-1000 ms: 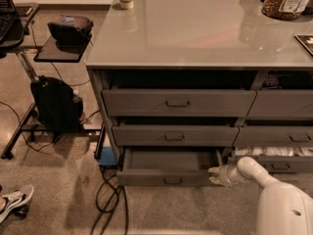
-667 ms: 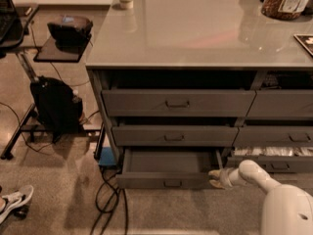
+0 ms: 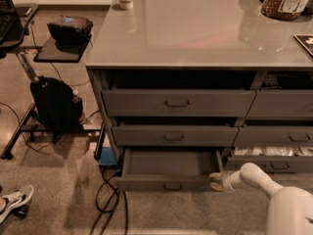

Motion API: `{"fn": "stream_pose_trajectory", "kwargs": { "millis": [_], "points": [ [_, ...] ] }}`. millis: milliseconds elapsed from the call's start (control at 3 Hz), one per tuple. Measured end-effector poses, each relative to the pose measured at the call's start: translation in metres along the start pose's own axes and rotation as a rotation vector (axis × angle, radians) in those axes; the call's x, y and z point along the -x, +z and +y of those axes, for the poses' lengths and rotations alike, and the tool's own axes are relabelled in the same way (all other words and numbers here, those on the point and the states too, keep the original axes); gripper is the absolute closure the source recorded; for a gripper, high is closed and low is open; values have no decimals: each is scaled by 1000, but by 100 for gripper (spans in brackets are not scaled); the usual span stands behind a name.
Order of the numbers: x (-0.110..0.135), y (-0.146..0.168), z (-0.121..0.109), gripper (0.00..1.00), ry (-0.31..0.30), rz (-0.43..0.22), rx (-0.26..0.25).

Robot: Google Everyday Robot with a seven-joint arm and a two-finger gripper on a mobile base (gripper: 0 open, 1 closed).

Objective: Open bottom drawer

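Well, the gripper [image 3: 215, 178] sits low at the right front corner of the bottom drawer [image 3: 168, 164], touching it or all but touching. It is closed, but from where I stand I cannot tell whether it has hold of anything. The drawer is at the foot of the left-hand stack, under two taller-fronted drawers [image 3: 177, 103], and it stands well out. Its plain grey floor is open to view, and its small handle [image 3: 172, 185] is centred on the low front. I'd judge the opening mostly done. Any last pull ought to run straight out along the slides, because force at one corner rather than at the handle could skew the drawer and bind it. It should be slow, too, with the cables [image 3: 105, 195] lying on the floor just left of the drawer front. Behind the gripper the wrist runs back to the right and a little upward. The white arm [image 3: 254, 175] then bends at a rounded joint and thickens down toward the lower right, crossing in front of the neighbouring drawer [image 3: 274, 152] with white items.
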State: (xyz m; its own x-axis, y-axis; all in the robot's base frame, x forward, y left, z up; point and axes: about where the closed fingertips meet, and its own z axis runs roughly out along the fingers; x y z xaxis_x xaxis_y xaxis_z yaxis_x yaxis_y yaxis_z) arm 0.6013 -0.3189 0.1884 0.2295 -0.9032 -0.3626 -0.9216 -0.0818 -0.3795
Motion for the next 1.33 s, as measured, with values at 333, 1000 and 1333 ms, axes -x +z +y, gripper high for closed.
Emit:
{"fn": "stream_pose_trajectory", "kwargs": {
  "millis": [333,1000,1333],
  "points": [
    [1,-3,1,100,0,0,0],
    [2,-4,15,81,-6,-7,7],
    [2,-4,15,57,-6,-7,7]
  ]
}}
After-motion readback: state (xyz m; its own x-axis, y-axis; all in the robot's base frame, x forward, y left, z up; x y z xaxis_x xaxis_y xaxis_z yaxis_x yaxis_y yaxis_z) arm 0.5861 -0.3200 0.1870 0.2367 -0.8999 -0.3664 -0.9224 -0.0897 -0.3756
